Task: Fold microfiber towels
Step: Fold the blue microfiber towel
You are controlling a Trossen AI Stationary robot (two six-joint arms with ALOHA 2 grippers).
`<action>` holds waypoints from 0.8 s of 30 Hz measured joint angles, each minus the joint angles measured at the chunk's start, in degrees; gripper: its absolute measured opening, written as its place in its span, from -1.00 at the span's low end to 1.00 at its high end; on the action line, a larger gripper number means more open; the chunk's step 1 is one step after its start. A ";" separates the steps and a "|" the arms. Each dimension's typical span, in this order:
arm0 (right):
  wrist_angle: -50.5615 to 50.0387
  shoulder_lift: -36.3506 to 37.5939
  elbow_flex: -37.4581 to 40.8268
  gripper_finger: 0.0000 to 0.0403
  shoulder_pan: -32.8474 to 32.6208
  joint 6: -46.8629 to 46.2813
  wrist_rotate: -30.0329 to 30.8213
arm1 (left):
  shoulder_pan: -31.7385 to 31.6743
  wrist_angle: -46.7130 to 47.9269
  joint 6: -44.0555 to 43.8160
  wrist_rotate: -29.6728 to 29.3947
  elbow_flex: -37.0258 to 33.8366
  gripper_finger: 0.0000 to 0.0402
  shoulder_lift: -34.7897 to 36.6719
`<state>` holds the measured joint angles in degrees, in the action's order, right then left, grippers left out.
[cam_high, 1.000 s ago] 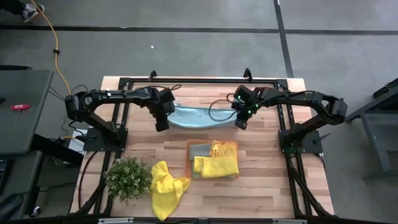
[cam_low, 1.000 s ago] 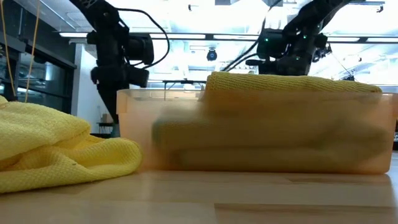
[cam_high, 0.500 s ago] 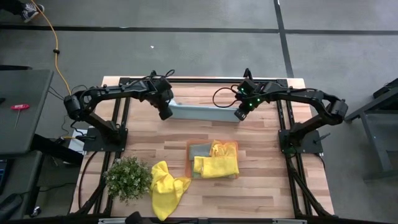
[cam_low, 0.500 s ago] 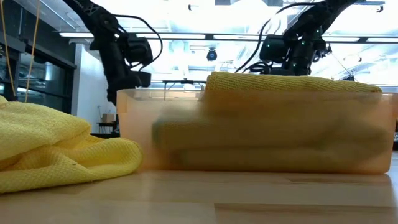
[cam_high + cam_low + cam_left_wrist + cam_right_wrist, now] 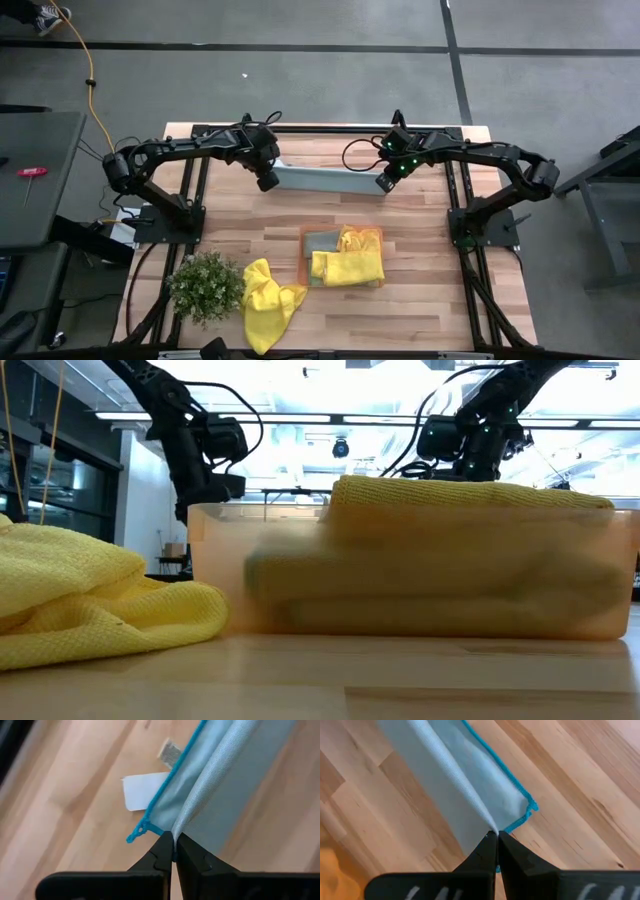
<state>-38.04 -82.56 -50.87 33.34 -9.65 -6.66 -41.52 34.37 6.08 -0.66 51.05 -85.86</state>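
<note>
A light blue microfiber towel (image 5: 322,180) with a teal stitched edge spans as a narrow strip between my two grippers over the far half of the table. My left gripper (image 5: 268,183) is shut on its left end. My right gripper (image 5: 381,185) is shut on its right end. An orange tray (image 5: 342,233) near the table's middle holds folded yellow towels (image 5: 348,265) and a grey one (image 5: 322,241). A crumpled yellow towel (image 5: 268,300) lies on the wood near the front edge. In the low view the tray hides the blue towel. My left gripper pinches a fold of the towel's left end (image 5: 176,831) between its two fingers, beside the teal corner (image 5: 141,831). The fingers slant steeply down from above. The cloth runs straight toward the other gripper; whether its lower edge touches the table I cannot tell. My right gripper pinches a fold of the towel's right end (image 5: 489,829) between its two fingers, close to the teal corner (image 5: 529,809). The fingers slant steeply down from above. The cloth stretches away from them in a straight band.
A small potted plant (image 5: 205,285) stands at the front left, next to the loose yellow towel. Black frame rails (image 5: 330,130) run along the table's far edge and sides. Bare wood (image 5: 240,230) lies between the blue towel and the tray.
Both grippers have moved toward the table's far edge with the blue towel, rolling a little, then kept still. The towel, which sagged in a wide curve toward the near side, is now drawn into a narrow straight strip between them.
</note>
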 joint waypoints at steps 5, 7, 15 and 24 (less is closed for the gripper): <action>0.37 0.00 -0.04 -1.00 0.00 -0.87 -0.24 | 0.00 -0.14 0.10 -2.87 0.00 -0.97 -0.04; 0.55 0.00 -0.04 -1.00 -0.01 -0.87 -0.24 | 0.00 -0.13 0.10 -3.12 0.02 -0.93 -0.40; 1.52 -0.04 -0.04 -1.00 0.00 -0.87 0.08 | -0.04 -2.45 0.54 -7.26 0.02 -0.53 -2.26; 1.67 -0.04 -0.04 -1.00 0.00 -0.87 1.65 | -0.52 -4.91 0.56 -9.30 0.02 -0.13 -1.42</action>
<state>-36.37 -82.61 -50.92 33.34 -10.52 -5.00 -42.04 29.46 6.63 -9.96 51.07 -87.29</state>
